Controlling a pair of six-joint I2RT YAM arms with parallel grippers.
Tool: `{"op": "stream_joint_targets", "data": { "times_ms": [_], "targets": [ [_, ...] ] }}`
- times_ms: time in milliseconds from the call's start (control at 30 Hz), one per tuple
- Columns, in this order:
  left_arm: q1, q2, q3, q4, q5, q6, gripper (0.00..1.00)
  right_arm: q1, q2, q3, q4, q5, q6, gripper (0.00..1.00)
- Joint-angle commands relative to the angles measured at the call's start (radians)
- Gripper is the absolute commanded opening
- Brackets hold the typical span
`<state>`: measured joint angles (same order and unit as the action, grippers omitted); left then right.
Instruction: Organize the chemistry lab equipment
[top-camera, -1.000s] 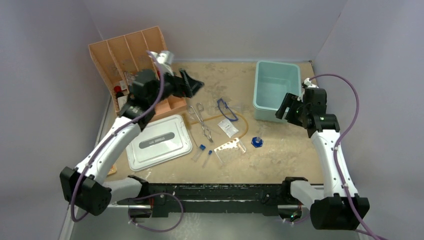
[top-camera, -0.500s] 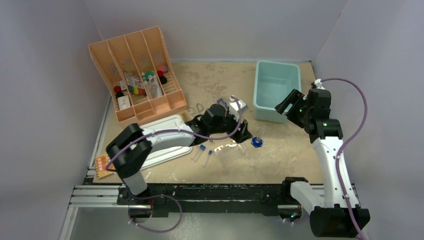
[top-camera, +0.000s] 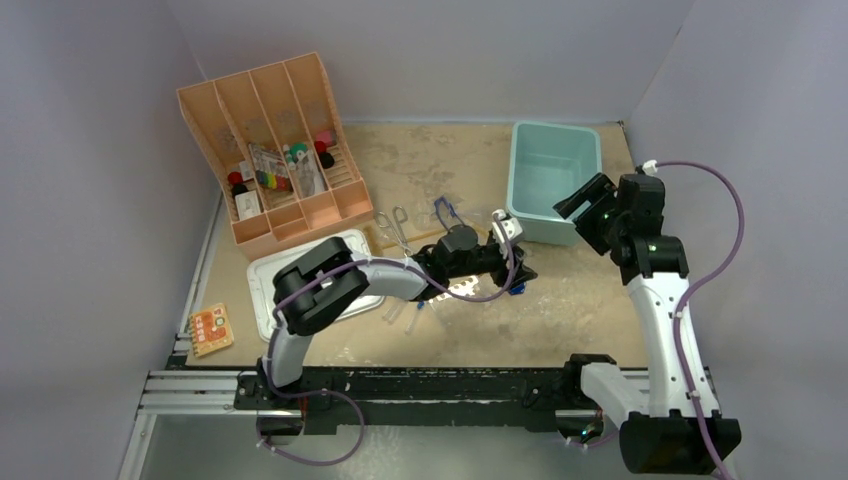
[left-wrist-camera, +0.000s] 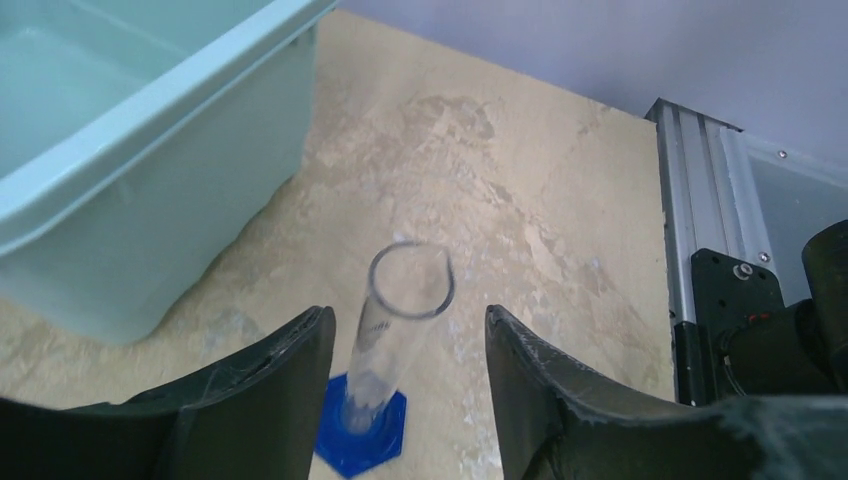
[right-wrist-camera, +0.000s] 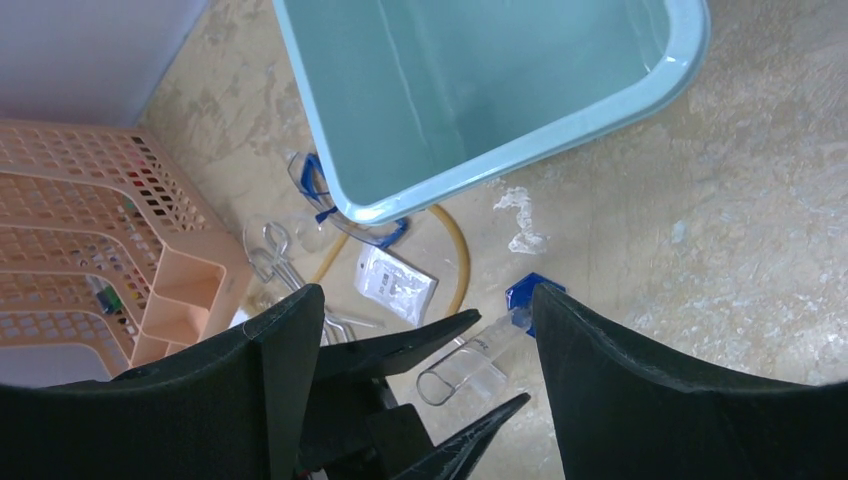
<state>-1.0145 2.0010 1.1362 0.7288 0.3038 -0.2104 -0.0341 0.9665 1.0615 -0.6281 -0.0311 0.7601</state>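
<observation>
We see a mottled tan table (top-camera: 420, 150), teal bin (top-camera: 550, 175) on it, left of the bin goggles (top-camera: 447, 213), forceps (top-camera: 397, 228), grey lid (top-camera: 262, 281), orange organizer (top-camera: 265, 100)

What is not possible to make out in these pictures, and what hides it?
- Top view: the left arm covers the packet and most of the blue-based cylinder.
- Right wrist view: the teal bin hides part of the goggles.
- Top view: the organizer's items are too small to name.

**Tabletop (top-camera: 590, 310) layout**

Divided organizer (top-camera: 270, 150) at rear left, tray lid (top-camera: 258, 285) directly in front. Forceps (top-camera: 392, 228) and goggles (top-camera: 445, 212) lie centre, between lid and bin (top-camera: 540, 230). Bin at rear right, graduated cylinder (left-wrist-camera: 385, 340) before its front-left corner.
</observation>
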Motion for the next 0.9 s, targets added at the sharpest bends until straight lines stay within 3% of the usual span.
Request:
{"op": "stream_joint_targets", "data": {
  "times_ms": [0,200,333,433,600,733,867],
  "targets": [
    [-0.011,0.052,0.072,0.181,0.034,0.042,0.51,-0.006,0.005,0.058,-0.008,0.049,0.003,0.78],
    [-0.016,0.061,0.102,0.159,0.042,0.057,0.23,-0.006,0.012,0.061,-0.004,0.058,0.003,0.78],
    [-0.015,0.004,0.127,0.064,-0.004,0.056,0.0,-0.006,0.009,0.058,0.036,0.033,-0.152,0.78],
    [-0.002,-0.063,0.151,-0.024,-0.043,0.001,0.0,-0.006,0.015,0.08,0.075,-0.069,-0.267,0.78],
    [0.085,-0.198,0.132,-0.078,-0.013,-0.232,0.0,-0.006,0.083,0.173,0.073,-0.271,-0.413,0.77],
    [0.153,-0.307,0.146,-0.217,-0.026,-0.315,0.0,-0.006,0.029,0.146,0.189,-0.315,-0.437,0.81],
    [0.215,-0.371,0.237,-0.438,-0.065,-0.352,0.0,-0.006,0.016,0.136,0.307,-0.534,-0.496,0.83]
  ]
}}
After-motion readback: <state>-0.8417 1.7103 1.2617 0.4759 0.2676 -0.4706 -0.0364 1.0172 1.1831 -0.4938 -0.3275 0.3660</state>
